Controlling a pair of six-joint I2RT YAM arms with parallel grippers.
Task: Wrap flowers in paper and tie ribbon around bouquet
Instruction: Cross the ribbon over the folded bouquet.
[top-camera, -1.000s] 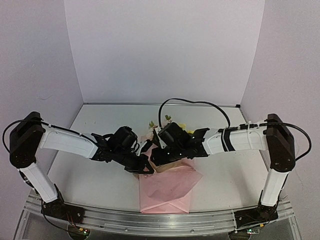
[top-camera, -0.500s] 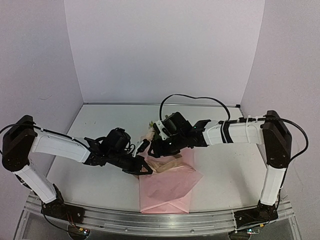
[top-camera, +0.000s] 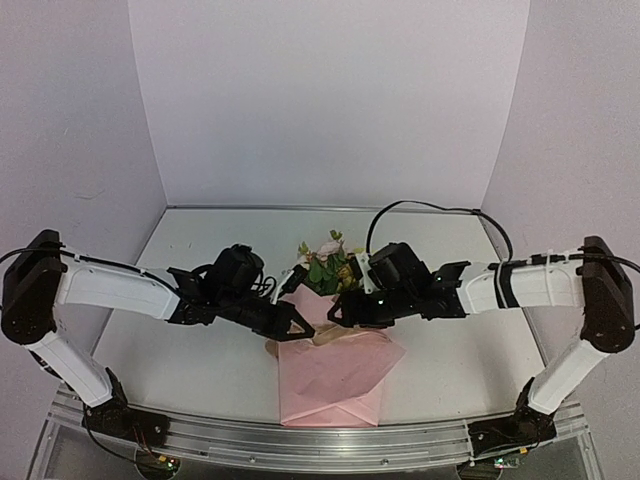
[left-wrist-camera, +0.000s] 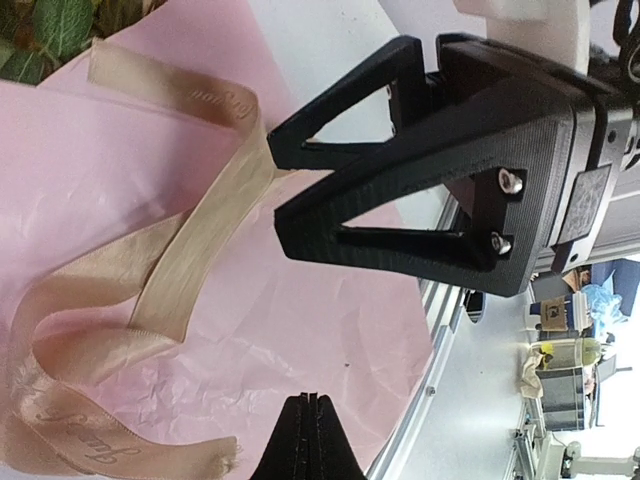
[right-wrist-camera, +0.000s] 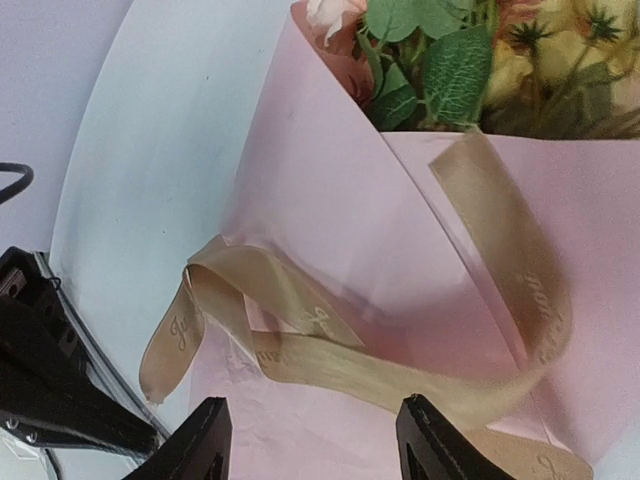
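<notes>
Looking at the jaws first: the left jaws are pinched fully together with nothing between them that I can see, hovering just above the paper (left-wrist-camera: 120, 200). The right jaws stand partly apart, gripping nothing, with the ribbon (right-wrist-camera: 330, 355) lying under the gap. The two sets of jaws sit close together over the same spot, so it's pretty crowded there.

Progress-wise, I'd say the wrapping half looks done. The flowers (right-wrist-camera: 440, 60) poke out of a pink cone, and the bouquet (top-camera: 330, 330) lies mid-tabletop with the blooms pointing at the back wall (top-camera: 330, 100). The ribbon is draped loose and curly across the paper, one end flopping off toward the left. It already passes around the cone but isn't knotted, so the tightening and tying part is left.

Room-wise, there's bare tabletop (top-camera: 200, 360) on both sides and behind. The paper's tail reaches close to the front rail (top-camera: 300, 440), so there's not much slack that way.
</notes>
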